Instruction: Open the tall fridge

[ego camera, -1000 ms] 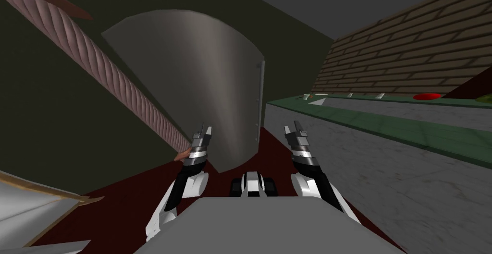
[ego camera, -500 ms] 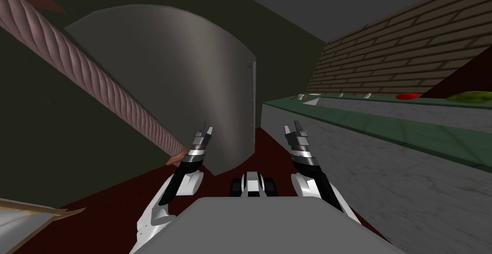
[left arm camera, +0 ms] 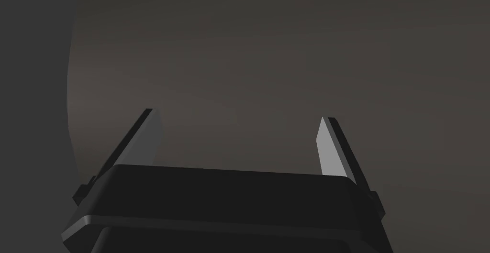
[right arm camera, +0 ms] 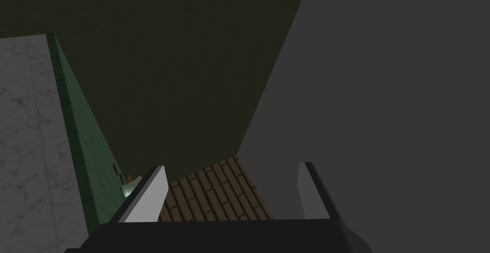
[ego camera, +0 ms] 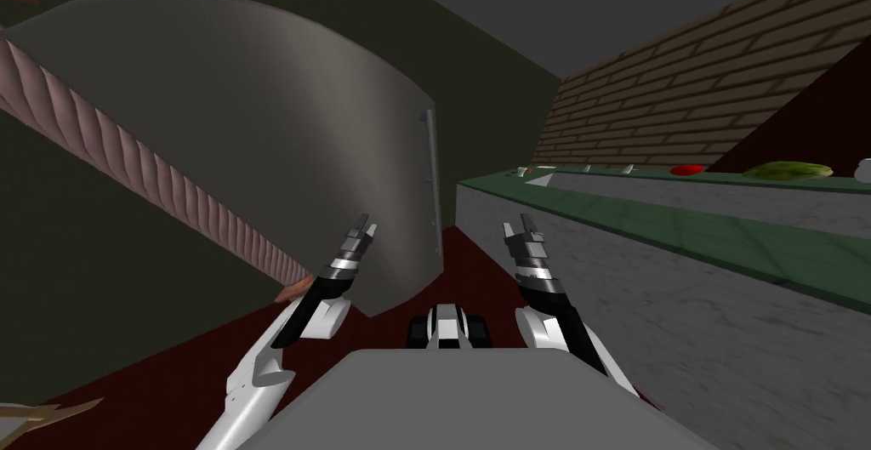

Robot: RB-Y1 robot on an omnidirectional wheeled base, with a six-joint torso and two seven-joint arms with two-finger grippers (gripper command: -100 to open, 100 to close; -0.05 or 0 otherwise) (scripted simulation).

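Observation:
The tall fridge (ego camera: 255,130) is a plain grey curved slab straight ahead and to my left, with a thin vertical handle (ego camera: 432,181) along its right edge. My left gripper (ego camera: 364,230) is open close in front of the lower door, left of the handle. In the left wrist view that gripper (left arm camera: 239,116) holds nothing and faces the curved grey door (left arm camera: 287,49). My right gripper (ego camera: 520,232) is raised to the right of the handle, between the fridge and the counter. In its wrist view the right gripper (right arm camera: 232,166) is open and holds nothing.
A counter (ego camera: 680,232) with a green top and a marbled front runs along my right, under a brick wall (ego camera: 680,105). On it lie a red thing (ego camera: 685,169) and a green thing (ego camera: 787,170). A pink twisted column (ego camera: 153,181) slants across the fridge's left. The floor (ego camera: 170,368) is dark red.
My view has turned to the right, and the fridge now looks larger and spreads to the left. My left arm reaches further out. Both grippers stay open.

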